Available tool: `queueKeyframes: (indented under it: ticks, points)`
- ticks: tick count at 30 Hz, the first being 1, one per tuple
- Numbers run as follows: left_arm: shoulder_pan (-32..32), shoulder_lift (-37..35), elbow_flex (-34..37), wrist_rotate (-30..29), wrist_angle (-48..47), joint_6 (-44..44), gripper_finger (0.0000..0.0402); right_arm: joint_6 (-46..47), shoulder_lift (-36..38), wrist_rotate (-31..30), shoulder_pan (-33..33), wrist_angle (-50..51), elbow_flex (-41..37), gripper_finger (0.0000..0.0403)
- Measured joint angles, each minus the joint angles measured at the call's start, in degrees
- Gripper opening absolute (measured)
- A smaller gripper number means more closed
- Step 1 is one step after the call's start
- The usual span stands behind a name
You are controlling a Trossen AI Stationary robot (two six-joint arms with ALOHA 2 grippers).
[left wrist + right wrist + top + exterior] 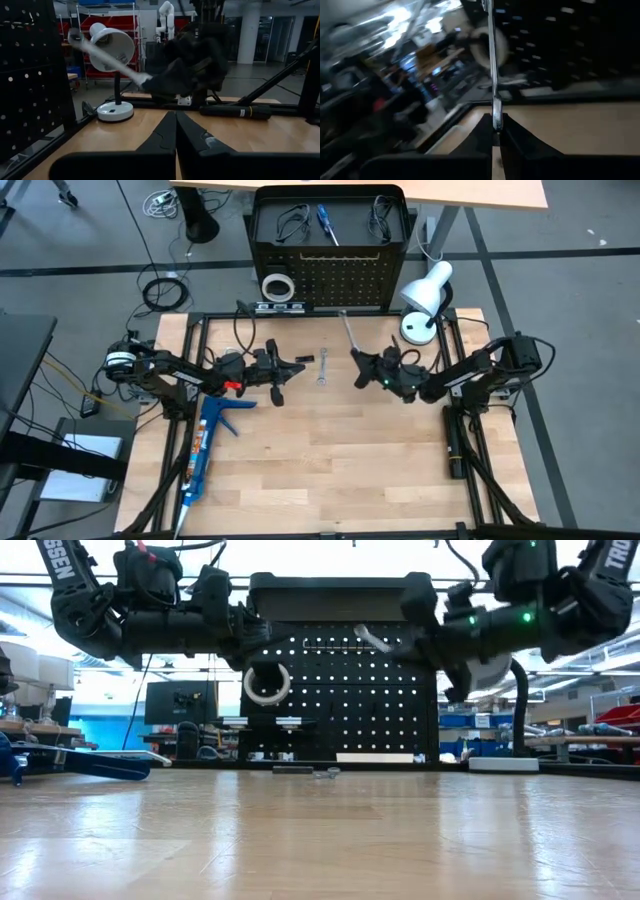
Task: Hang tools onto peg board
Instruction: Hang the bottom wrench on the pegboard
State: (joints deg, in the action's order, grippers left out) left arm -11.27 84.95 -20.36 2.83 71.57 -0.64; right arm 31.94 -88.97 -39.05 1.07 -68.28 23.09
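High view: at frame centre the right gripper [357, 367] is clamped on a silver wrench [347, 330] angled toward the peg board [340, 280] at top centre. The left gripper [290, 368], fingers together and empty, waits left of centre. A second wrench [322, 368] lies on the table [330, 470] between them. The tray atop the board holds wire loops [292, 220] and a blue-handled screwdriver [326, 222]; a tape ring [277, 285] hangs at the board's left.

Low view: the wrench's head nears the board's upper rows.

Right wrist view: the shaft rises from the pinched fingertips [487, 126]. Hanging it likely calls for lining the wrench's end squarely with a peg before release.
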Motion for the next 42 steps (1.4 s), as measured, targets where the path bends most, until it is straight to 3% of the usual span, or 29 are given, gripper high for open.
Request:
queueKeyframes:
  ticks: [4,10,17,23,29,37,42]
  points:
    - [0.0,0.0,-0.2,0.0,0.8,-0.1,0.0001,-7.5,0.0,3.6,-1.4,-5.4,1.1,0.0025]
    - [0.2,1.9,-0.9,4.7,7.7,-0.4,0.0001,-8.0,0.0,7.9,-1.1,-12.8,0.3,0.0021]
    - [0.8,5.7,-1.0,1.9,12.5,-0.4,0.0001,-7.8,-1.1,8.1,-3.7,-13.6,5.6,0.0021]
    - [0.8,5.6,-1.0,1.8,13.1,-0.4,0.0001,-11.9,-6.6,6.3,-6.1,-13.6,14.0,0.0022]
    - [0.8,5.6,-1.0,1.8,13.0,-1.1,0.0001,-2.7,-10.5,4.8,-2.8,-13.5,15.9,0.0020]
    - [0.8,5.6,-1.0,1.8,12.8,-1.2,0.0001,14.5,-13.2,5.2,4.6,-13.2,8.9,0.0020]
    - [0.8,5.6,-1.0,1.8,12.4,-1.2,0.0001,16.4,-13.2,5.6,8.1,-15.9,4.1,0.0023]
